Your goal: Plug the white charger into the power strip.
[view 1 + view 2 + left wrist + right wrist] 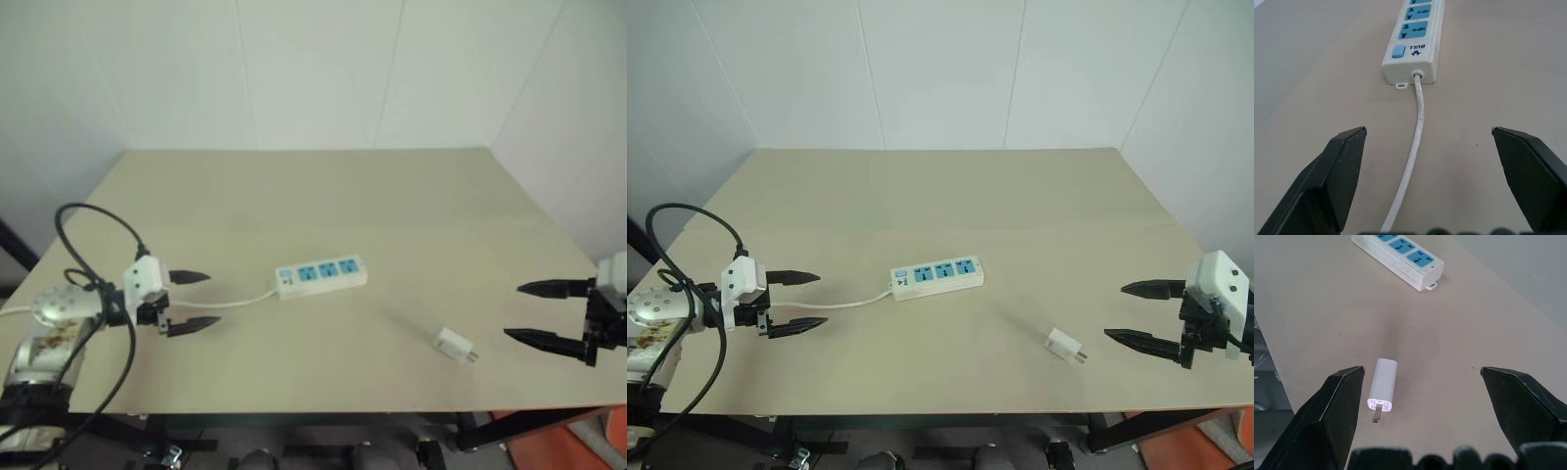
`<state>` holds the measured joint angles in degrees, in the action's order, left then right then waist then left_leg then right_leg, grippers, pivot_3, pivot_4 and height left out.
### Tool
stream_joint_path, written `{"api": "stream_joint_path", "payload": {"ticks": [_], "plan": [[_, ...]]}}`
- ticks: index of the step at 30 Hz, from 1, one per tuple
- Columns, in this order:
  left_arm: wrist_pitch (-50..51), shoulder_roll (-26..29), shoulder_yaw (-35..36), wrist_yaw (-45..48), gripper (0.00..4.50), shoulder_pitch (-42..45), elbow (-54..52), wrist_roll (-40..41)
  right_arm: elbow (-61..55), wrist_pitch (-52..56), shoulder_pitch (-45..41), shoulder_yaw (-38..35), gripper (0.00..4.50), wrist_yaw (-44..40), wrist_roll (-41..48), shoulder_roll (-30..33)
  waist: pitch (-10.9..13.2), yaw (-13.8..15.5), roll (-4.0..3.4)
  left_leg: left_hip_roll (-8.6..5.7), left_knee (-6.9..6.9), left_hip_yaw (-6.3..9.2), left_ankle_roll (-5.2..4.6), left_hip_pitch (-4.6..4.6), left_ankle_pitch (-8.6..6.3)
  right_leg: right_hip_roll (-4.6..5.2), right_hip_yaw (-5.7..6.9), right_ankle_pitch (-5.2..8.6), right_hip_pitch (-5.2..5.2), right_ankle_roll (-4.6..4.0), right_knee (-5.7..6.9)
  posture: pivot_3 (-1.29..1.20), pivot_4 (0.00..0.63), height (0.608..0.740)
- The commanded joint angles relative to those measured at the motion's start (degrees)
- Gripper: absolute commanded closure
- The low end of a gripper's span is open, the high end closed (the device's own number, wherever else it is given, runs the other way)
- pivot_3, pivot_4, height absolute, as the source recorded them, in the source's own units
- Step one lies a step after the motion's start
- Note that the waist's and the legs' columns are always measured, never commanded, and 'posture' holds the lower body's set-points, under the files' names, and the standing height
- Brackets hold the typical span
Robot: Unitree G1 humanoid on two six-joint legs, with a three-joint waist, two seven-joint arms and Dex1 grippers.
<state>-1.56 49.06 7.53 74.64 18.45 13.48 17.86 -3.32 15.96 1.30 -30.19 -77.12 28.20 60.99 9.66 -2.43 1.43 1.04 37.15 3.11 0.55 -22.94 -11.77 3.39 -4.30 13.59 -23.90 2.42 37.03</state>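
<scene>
The white power strip (321, 276) with three blue sockets lies flat near the middle of the beige table, its thin cord (235, 302) running off to the left. The small white charger (455, 344) lies on its side to the right of the strip, prongs pointing right toward my right gripper. My left gripper (192, 301) hovers open at the table's left, aimed along the cord at the strip's end (1410, 63). My right gripper (534, 311) stands open at the right edge, pointing at the charger (1383, 384), with nothing between its fingers.
The beige table (323, 196) stands against white wall panels, its far half bare. A black cable (88, 245) loops over my left arm. Something orange (578, 446) sits below the table's front right corner.
</scene>
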Motion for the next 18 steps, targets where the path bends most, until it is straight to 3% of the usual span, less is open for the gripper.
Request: {"api": "stream_joint_path", "payload": {"ticks": [1,18], "plan": [[-0.52,0.63,0.16,-0.12,0.01,1.26,-0.15,-0.06,-0.83,-1.26,-0.34,-2.26,0.00,0.43,1.04,-0.18,0.00,0.00,0.00,0.00,0.00,0.00,0.00,0.00,0.00,0.00,0.00,0.00,0.00,0.00,0.00,0.00,0.150,0.740],[-3.59,-0.78,-0.31,-1.52,0.01,3.57,2.87,-1.29,-0.27,-0.52,-0.50,-2.12,0.00,1.63,1.00,0.05,0.00,-0.01,0.00,0.00,0.00,0.00,0.00,0.00,0.00,0.00,0.00,0.00,0.02,0.00,0.00,0.00,0.150,0.740]]}}
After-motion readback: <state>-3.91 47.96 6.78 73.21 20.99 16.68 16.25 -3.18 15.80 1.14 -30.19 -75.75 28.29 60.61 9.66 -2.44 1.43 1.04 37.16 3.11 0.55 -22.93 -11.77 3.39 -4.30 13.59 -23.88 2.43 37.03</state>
